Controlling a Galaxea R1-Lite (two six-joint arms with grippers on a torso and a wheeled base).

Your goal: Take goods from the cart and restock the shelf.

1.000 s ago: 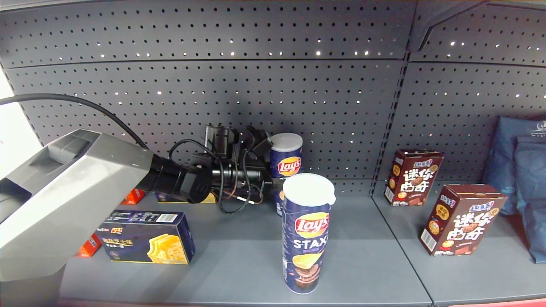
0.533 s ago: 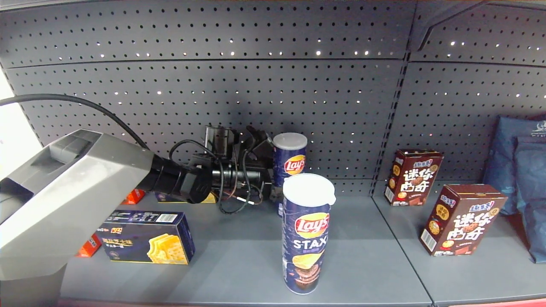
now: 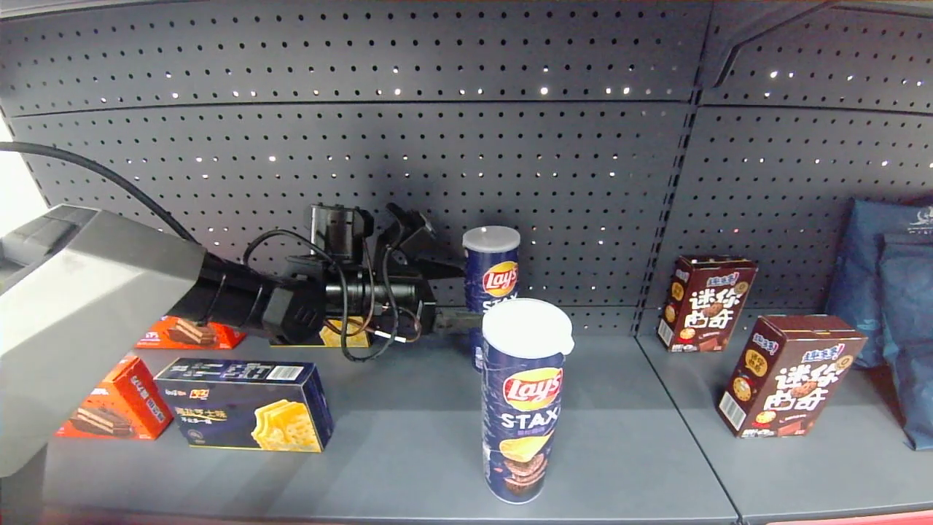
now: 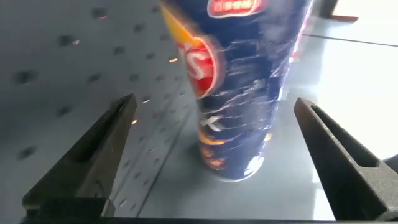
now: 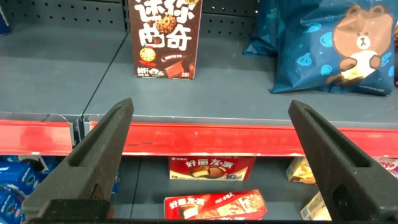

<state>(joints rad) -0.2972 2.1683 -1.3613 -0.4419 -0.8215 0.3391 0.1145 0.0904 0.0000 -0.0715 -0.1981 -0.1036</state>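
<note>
Blue chips can (image 3: 492,281) stands upright at the far side of the grey shelf (image 3: 408,437), by the pegboard, behind a second, nearer can (image 3: 523,394). My left gripper (image 4: 214,101) is level with the far can, jaws wide apart, neither finger touching it. My right gripper (image 5: 211,104), jaws also apart, faces a brown biscuit box (image 5: 164,37).

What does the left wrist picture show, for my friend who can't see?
A blue chip can stands on the grey shelf beside the pegboard wall. The left gripper is open, a dark finger on each side of the can, neither touching it.
</note>
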